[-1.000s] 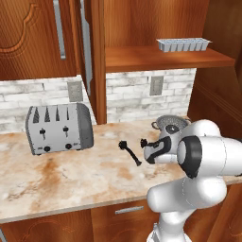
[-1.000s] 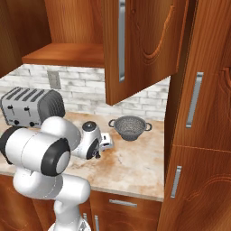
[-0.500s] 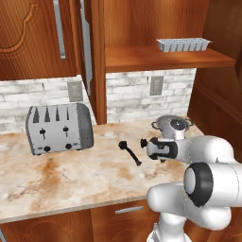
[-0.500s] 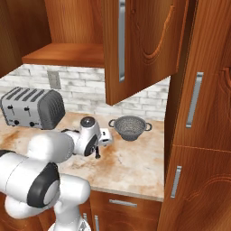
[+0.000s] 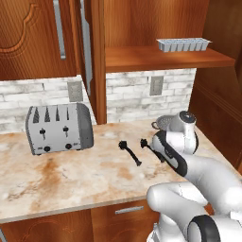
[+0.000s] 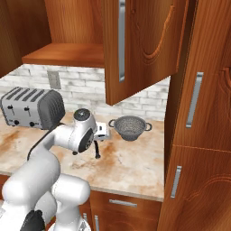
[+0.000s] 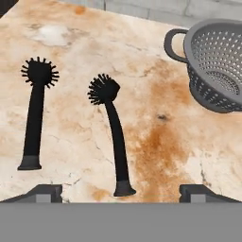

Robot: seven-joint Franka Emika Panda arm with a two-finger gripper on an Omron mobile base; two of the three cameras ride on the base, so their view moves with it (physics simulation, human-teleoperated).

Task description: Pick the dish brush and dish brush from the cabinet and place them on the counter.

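Note:
Two black dish brushes lie side by side on the marbled counter (image 7: pixel 156 156). In the hand view the left brush (image 7: pixel 34 118) is straight and the right brush (image 7: pixel 116 137) is slightly curved. My gripper (image 7: pixel 122 194) hovers just above the right brush's handle end, open, its tips wide apart and touching nothing. In the left base view one brush (image 5: pixel 131 152) lies in the open and the other (image 5: pixel 146 143) is partly behind my hand. In the right base view, a brush (image 6: pixel 96 150) lies under the hand. The cabinet (image 5: pixel 165 59) stands open above.
A metal mesh colander (image 7: pixel 217 61) sits on the counter close to the right of the brushes. A silver toaster (image 5: pixel 59 127) stands at the left by the wall. A grey ice-cube tray (image 5: pixel 183 45) rests on the cabinet shelf. The open cabinet door (image 6: pixel 135 45) hangs over the counter.
The jaws have gone from partly closed to wide open, and the second brush now lies free on the counter beside the first. The arm's elbow has swung down and aside.

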